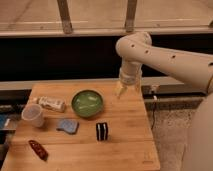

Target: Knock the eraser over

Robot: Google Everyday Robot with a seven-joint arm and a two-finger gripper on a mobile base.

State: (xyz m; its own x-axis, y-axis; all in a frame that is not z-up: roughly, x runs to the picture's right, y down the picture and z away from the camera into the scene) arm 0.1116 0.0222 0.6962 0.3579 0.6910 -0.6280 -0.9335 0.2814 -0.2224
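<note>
Closest to you, at the front left corner of the wooden table (127, 150), lies a dark red-brown oblong object (38, 149), and it has nothing to do with the job. Your target is the eraser (102, 131), the small black block with two white stripes. It stands near the front middle of the table, just in front of the green bowl (87, 103) and to the right of the blue pad (67, 125), touching neither. It is upright on one short end, so its long axis runs straight up and the striped face is turned toward the camera. By that, nothing of the task is done yet: the block has not been tipped and nothing is in contact with it. The gripper (127, 90) hangs pointing down over the back right part of the table, beside the bowl's right rim and well apart from the eraser. Its jaws are partly open. What is left, as I judge it, is the whole approach: come forward and down, then push the block near its top so it falls flat.
</note>
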